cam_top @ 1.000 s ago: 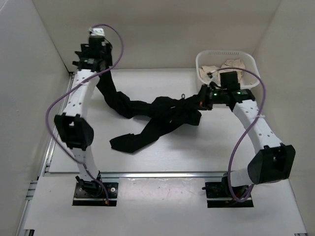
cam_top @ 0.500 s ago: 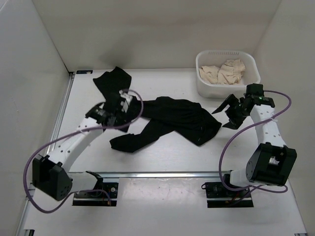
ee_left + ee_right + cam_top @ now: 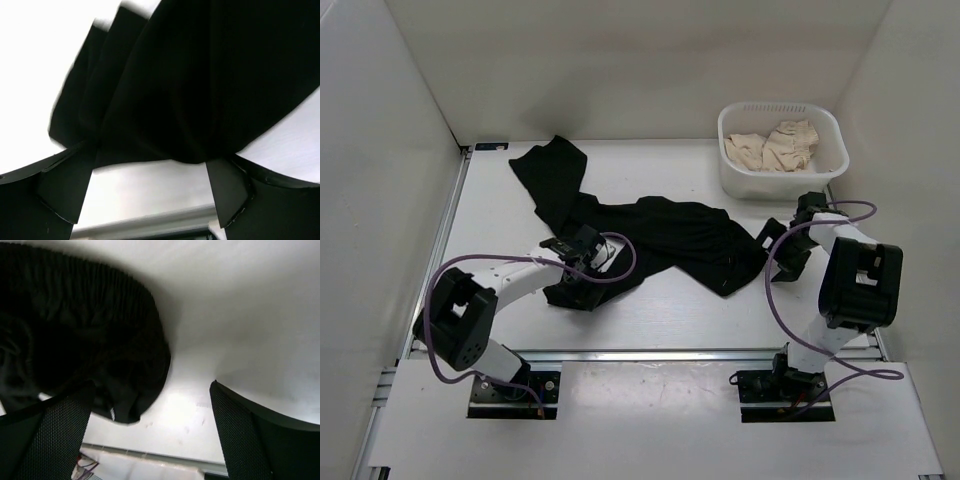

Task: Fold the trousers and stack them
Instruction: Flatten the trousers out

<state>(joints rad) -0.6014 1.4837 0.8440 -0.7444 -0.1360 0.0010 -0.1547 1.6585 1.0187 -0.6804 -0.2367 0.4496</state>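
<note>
The black trousers (image 3: 660, 228) lie loose on the table, running from the far left to the middle right, with one leg end near the front. My left gripper (image 3: 582, 275) is low over that leg end. In the left wrist view it is open (image 3: 150, 187), the black cloth (image 3: 200, 75) lying just past its fingertips (image 3: 67, 192) and nothing between them. My right gripper (image 3: 776, 250) is open just right of the waist end. In the right wrist view (image 3: 150, 432) the gathered waistband (image 3: 100, 340) lies by the left finger (image 3: 52, 437), apart from it.
A white basket (image 3: 770, 186) holding beige cloths (image 3: 775, 145) stands at the far right, just beyond my right arm. White walls close in the table on three sides. A metal rail (image 3: 650, 354) runs along the front edge.
The right gripper has opened and let go of the trousers, which dropped flat on the table. Both arms have swung down and back toward the front; the left one now sits over the near leg end.
</note>
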